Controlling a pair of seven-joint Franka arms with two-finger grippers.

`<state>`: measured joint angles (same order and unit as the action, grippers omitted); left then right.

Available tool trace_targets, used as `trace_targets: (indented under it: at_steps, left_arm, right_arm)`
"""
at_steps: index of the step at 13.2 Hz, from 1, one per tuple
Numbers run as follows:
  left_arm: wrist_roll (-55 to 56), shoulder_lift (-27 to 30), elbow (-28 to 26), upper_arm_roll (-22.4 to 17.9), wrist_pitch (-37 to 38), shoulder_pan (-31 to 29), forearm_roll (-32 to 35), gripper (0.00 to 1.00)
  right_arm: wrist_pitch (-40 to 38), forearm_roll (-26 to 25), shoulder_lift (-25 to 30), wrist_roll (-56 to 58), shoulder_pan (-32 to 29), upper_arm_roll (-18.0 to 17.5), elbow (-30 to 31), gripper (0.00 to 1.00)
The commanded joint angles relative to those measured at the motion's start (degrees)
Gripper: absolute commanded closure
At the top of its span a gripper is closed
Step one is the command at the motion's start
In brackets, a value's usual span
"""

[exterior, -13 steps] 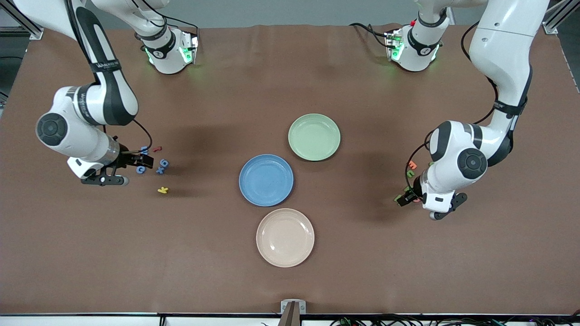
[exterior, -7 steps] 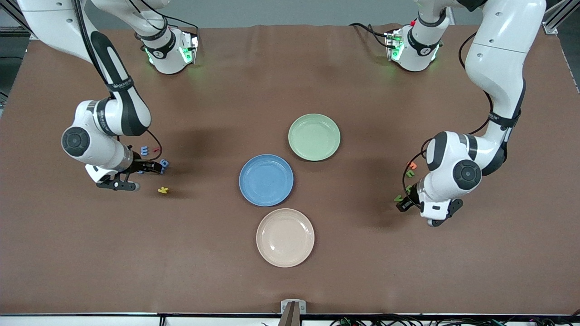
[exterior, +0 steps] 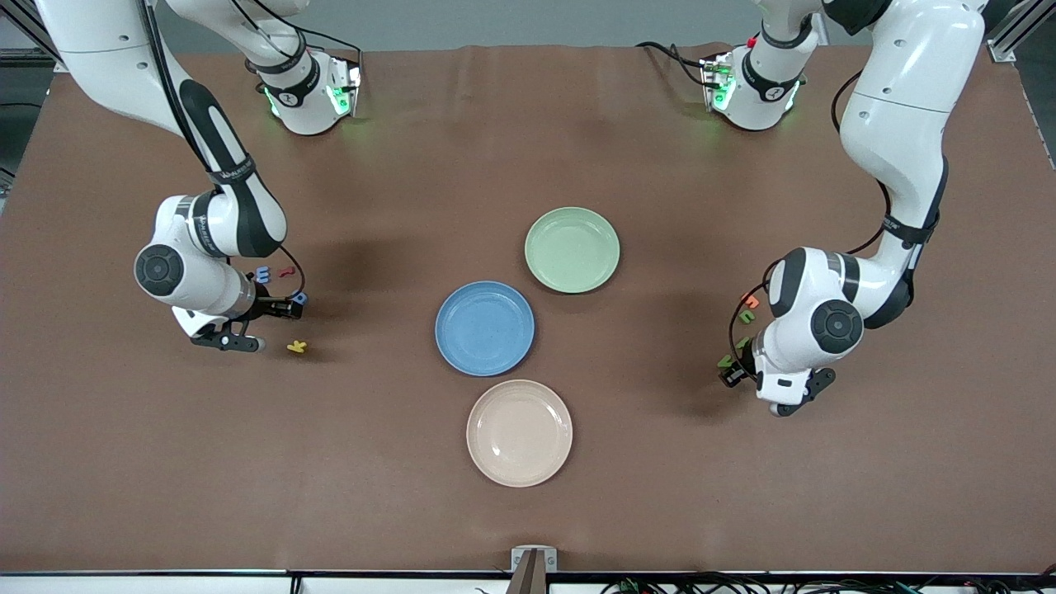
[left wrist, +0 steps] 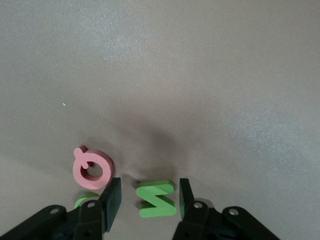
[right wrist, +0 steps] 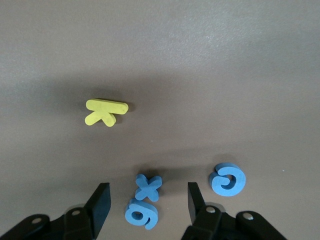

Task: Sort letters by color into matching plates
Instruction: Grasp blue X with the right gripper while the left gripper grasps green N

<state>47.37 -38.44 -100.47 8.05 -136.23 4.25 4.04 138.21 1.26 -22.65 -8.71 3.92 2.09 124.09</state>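
A: Status check: we have both tools low over the tabletop, jaws spread, nothing gripped. Left tool (left wrist: 146,200) straddles the flat green foam Z (left wrist: 156,198); a pink foam Q (left wrist: 92,167) lies just beside it.

B: Right tool (right wrist: 145,202) is open around the small blue foam X (right wrist: 148,187), which touches a blue foam 6-shaped piece (right wrist: 141,215). A blue foam G (right wrist: 228,179) sits apart; the yellow foam K (right wrist: 106,111) isn't ours.

A: Round blue plate (exterior: 484,328) and pale green plate (exterior: 572,249) both look empty mid-table, so sorting is barely begun.

B: We judge these pieces very light, soft, slightly grippy. Pinch across the thin side edges. Risk: the X drags its touching neighbour along.
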Motion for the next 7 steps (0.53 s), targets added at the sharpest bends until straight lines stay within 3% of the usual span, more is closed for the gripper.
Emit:
trace_targets:
  at_steps: [1, 7]
  left_arm:
    - [1.6, -0.8, 1.1, -0.3, 0.0, 0.6, 1.1, 0.47]
    - [4.6, -1.5, 1.8, -0.3, 0.0, 1.5, 1.5, 0.49]
  right_arm:
    - [0.7, -0.3, -0.8, -1.2, 0.4, 0.0, -0.3, 0.32]
    - [1.8, -0.3, -2.7, -1.1, 0.3, 0.0, -0.3, 0.37]
